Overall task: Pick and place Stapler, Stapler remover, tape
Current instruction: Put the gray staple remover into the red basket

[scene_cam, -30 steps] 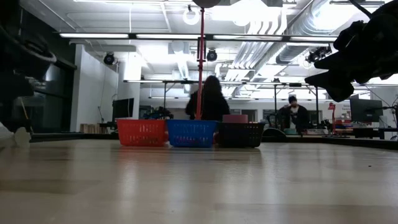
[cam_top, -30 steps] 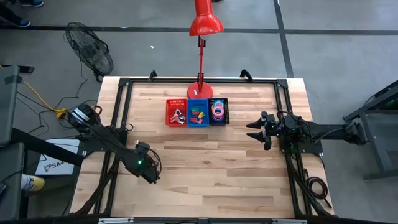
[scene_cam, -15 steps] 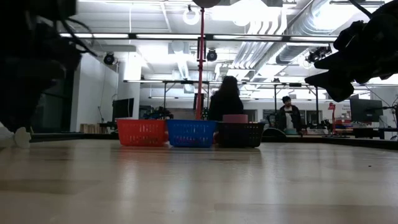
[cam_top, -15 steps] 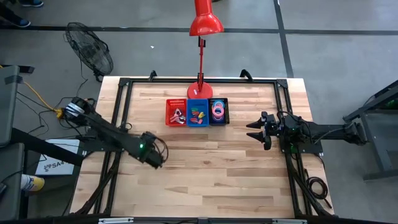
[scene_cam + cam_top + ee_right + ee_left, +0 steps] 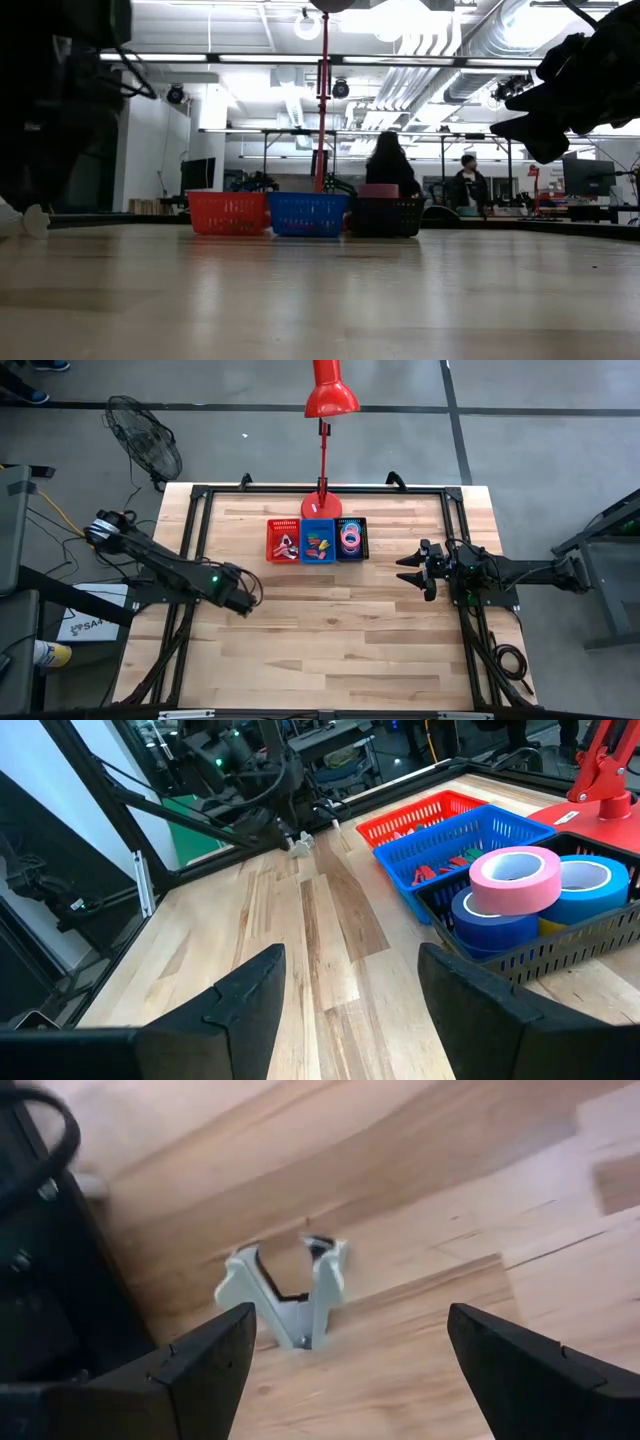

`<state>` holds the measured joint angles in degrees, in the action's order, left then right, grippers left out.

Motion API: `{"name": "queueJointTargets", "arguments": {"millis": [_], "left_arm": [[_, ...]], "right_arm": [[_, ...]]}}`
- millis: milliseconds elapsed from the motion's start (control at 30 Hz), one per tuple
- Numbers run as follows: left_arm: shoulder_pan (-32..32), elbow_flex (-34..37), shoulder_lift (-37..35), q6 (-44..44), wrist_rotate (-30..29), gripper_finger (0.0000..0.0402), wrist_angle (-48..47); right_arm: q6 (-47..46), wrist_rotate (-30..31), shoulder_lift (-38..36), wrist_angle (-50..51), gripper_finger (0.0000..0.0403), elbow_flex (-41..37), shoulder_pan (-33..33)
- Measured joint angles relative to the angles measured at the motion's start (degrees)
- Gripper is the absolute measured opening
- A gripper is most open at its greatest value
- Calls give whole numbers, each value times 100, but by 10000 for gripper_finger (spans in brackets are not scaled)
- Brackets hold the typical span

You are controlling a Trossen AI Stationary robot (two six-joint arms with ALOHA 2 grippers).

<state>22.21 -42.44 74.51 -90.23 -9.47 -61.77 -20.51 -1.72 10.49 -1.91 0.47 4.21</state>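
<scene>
Pale grey metal marks out the staple remover [image 5: 285, 1295], a small claw-type tool lying on the wooden table [image 5: 330, 630] near the left-hand frame rail. In the left wrist view its 2 curved jaws spread apart in a V, with dark tips at the far ends and the hinge at the near end, so its long axis runs from the hinge, closest to the camera, away toward the claws. In the right wrist view the same tool [image 5: 301, 842] shows as a small pale speck on the wood just beside the left arm, too small to read further.

The left gripper [image 5: 345, 1365] hangs over the remover with its 2 dark fingers spread wide, 1 on each side of the tool and clear of it; nothing is held. From above, the left gripper [image 5: 243, 600] sits over the left part of the table, in front of the bins.

The right gripper [image 5: 408, 570] waits over the right side of the table, fingers parted and empty.

3 bins stand in a row at the back centre by the red lamp [image 5: 328, 405] base: a red bin [image 5: 282, 541], a blue bin [image 5: 318, 541] and a dark bin [image 5: 351, 539]. The dark bin holds the tape rolls [image 5: 515, 877], pink resting on blue, with another blue beside them
</scene>
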Motion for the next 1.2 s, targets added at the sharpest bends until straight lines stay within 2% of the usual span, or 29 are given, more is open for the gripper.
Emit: {"name": "queueJointTargets", "arguments": {"millis": [167,300,533,800,1200], "left_arm": [[154,307,-6,-495,226,326,175],[156,342,-56,-560,331,326,167],[156,352,-183,-711,210,326,-130],[145,848,-183,-750,131,326,588],[147,1170,-194,-694,-165,317,927]], "right_arm": [[0,0,1,0,220,0,-2],[0,0,-1,0,220,0,0],[0,0,0,0,220,0,0],[0,0,-1,0,220,1,0],[0,0,1,2,220,0,-1]]}}
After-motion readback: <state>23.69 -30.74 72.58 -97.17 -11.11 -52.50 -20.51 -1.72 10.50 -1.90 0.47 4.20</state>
